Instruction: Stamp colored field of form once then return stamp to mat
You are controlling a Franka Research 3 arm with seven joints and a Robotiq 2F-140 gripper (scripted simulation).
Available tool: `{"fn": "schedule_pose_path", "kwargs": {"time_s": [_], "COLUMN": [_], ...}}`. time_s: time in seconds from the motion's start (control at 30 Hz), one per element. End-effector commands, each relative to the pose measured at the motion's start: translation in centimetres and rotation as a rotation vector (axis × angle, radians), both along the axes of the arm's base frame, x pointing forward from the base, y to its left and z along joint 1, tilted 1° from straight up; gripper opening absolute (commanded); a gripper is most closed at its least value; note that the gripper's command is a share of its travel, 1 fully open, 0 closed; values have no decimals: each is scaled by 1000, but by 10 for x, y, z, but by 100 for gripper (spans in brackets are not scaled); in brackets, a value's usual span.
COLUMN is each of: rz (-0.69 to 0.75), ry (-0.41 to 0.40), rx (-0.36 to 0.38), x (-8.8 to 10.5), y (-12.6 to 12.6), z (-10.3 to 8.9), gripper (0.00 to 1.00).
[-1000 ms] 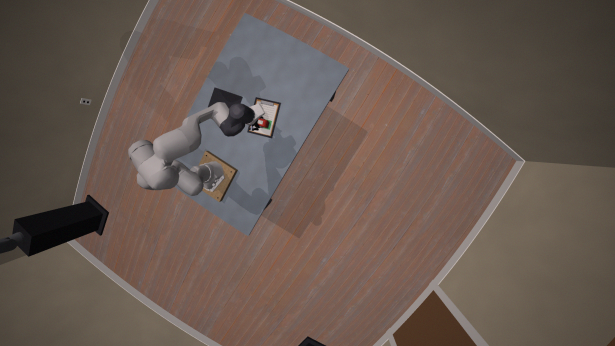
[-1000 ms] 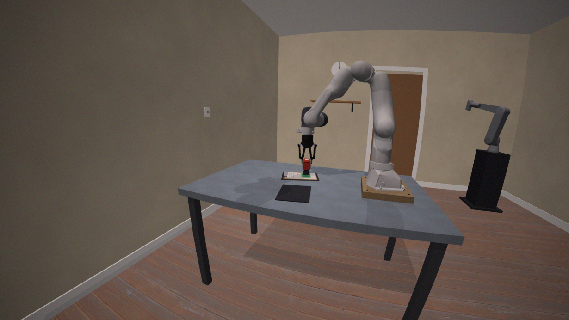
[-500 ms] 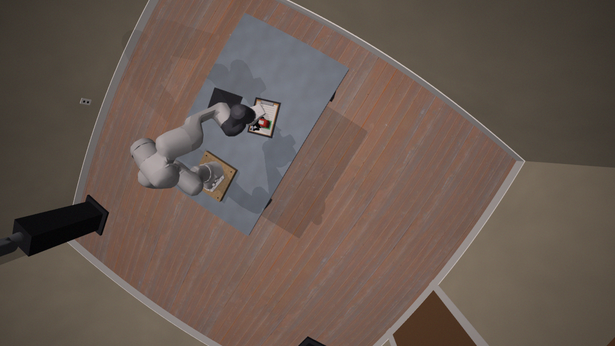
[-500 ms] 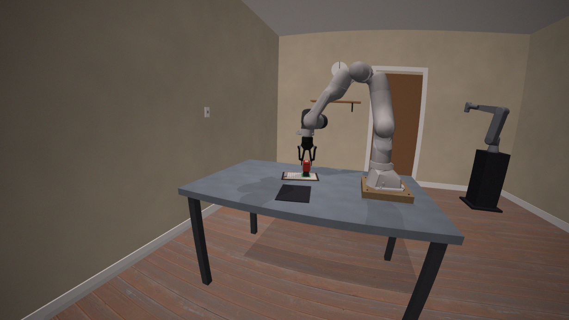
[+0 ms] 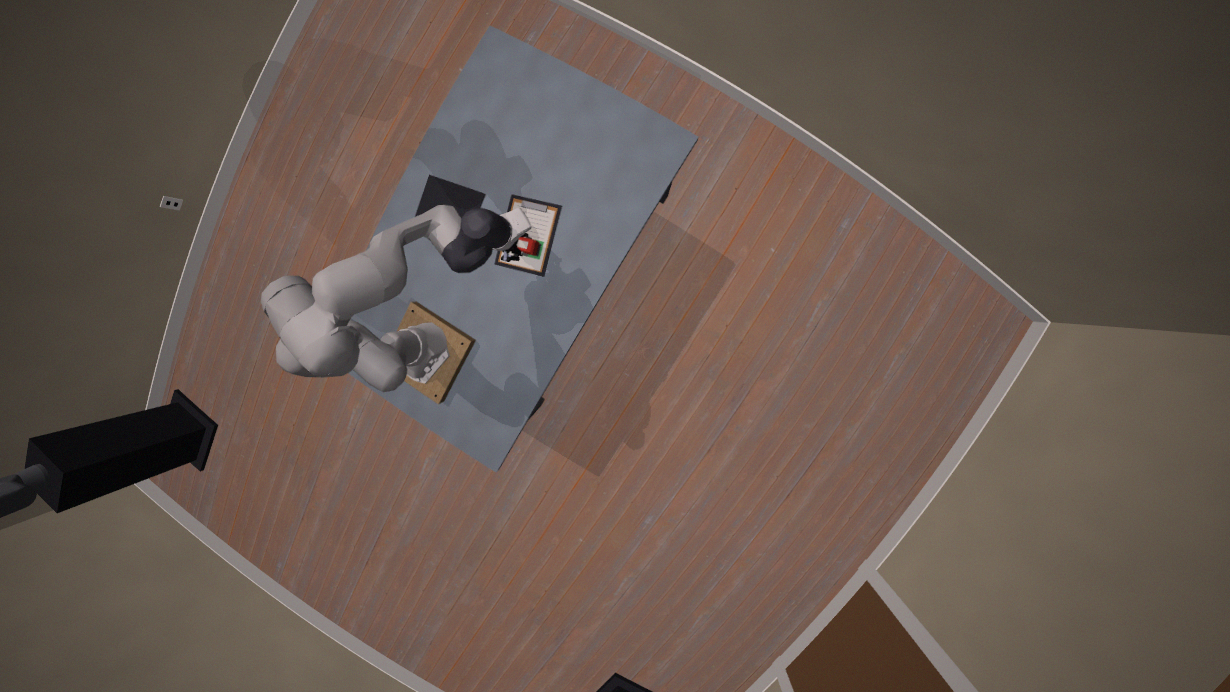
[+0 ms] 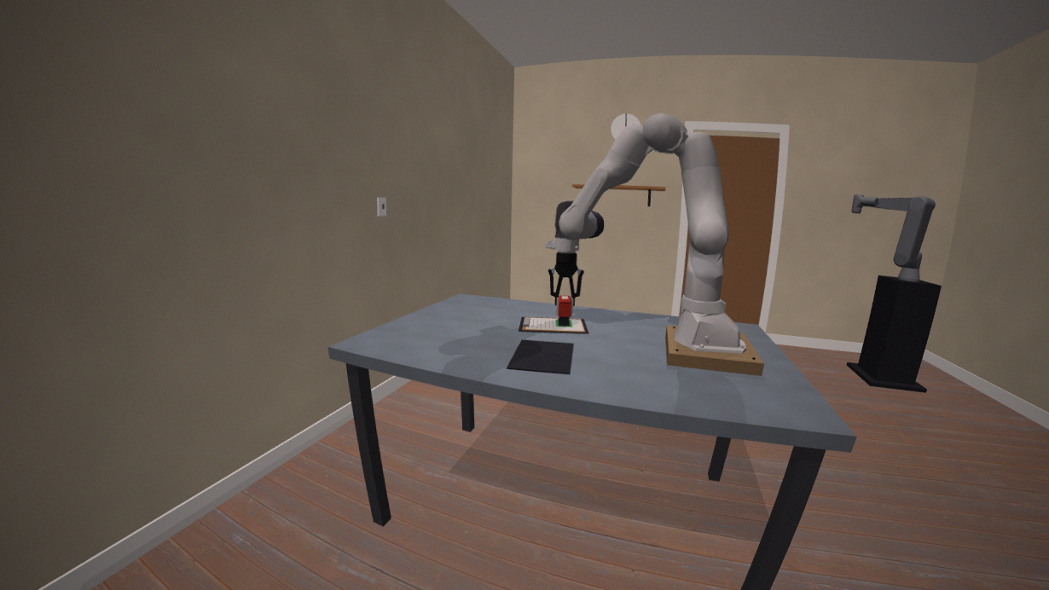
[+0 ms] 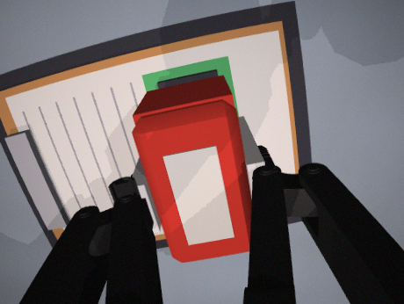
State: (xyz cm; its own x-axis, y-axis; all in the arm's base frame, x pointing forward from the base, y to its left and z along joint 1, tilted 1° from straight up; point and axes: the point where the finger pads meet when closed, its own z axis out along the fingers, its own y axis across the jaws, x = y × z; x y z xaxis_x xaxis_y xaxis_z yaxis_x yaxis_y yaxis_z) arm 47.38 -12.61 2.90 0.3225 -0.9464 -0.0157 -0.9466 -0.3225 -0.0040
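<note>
Wrist view: the gripper clamps the upright red stamp on the form's green field, its long axis running along the form's ruled lines.

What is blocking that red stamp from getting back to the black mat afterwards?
Nothing visible. The gripper is shut on the red stamp, which stands at the green field of the form. The black mat lies beside the form, with only bare table between them.

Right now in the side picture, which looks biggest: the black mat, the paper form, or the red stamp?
1. Black mat, though it lies nearer the camera.
2. Paper form.
3. Red stamp, held in the claw.
</note>
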Motion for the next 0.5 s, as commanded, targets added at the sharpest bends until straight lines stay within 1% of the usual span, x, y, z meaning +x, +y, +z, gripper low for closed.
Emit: {"fn": "schedule_pose_path", "kwargs": {"time_s": [0.0, 0.3, 0.47], "rz": [4, 4, 4], "ry": [-4, -4, -4], "rx": [1, 1, 1], "x": [1, 1, 1], "y": [1, 1, 1], "z": [0, -2, -14], "gripper": [18, 18, 18]}}
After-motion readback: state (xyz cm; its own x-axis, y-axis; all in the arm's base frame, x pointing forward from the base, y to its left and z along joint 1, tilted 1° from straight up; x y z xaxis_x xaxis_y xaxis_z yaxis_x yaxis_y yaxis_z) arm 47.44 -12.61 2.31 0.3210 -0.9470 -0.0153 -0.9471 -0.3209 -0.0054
